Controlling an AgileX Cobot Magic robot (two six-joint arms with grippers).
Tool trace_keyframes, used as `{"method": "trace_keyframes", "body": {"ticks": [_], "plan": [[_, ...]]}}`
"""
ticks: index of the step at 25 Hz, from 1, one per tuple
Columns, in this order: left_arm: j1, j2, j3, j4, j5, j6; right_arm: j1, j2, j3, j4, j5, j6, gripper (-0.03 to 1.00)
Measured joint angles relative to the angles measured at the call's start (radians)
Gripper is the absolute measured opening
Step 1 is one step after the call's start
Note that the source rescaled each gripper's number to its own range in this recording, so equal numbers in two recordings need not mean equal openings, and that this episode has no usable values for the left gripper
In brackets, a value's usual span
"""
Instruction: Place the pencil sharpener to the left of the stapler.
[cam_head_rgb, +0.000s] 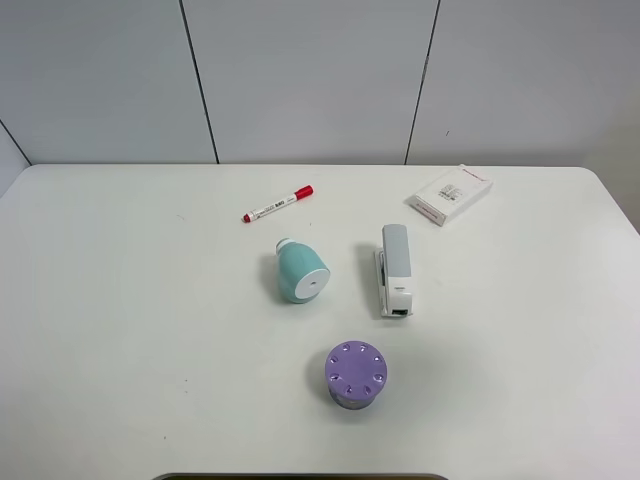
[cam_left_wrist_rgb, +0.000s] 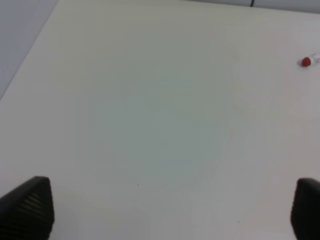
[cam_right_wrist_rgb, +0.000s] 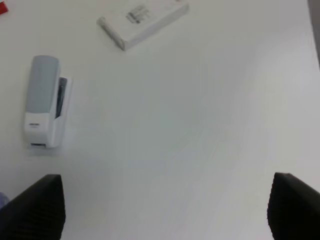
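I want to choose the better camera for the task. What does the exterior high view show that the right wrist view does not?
Only the exterior high view shows the pencil sharpener, the whole red-capped marker and the purple cylinder in full. Only the right wrist view shows the right gripper's fingers, wide apart. Both show the stapler and the white box.

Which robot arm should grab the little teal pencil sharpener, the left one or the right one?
Probably the left. The pencil sharpener lies left of the stapler, on the left arm's side, so the right arm would have to reach across the stapler. Both grippers look open with nothing in them.
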Motion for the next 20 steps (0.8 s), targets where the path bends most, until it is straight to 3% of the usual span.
{"method": "trace_keyframes", "body": {"ticks": [5,11,20], "plan": [[0.000,0.000,0.000,0.000,0.000,0.000,-0.076,-0.217,0.156,0.000,-0.084,0.000,0.79],[0.000,0.000,0.000,0.000,0.000,0.000,-0.125,-0.405,0.307,0.005,-0.100,0.000,0.79],[0.000,0.000,0.000,0.000,0.000,0.000,-0.125,-0.459,0.409,0.008,-0.116,-0.018,0.79]]}}
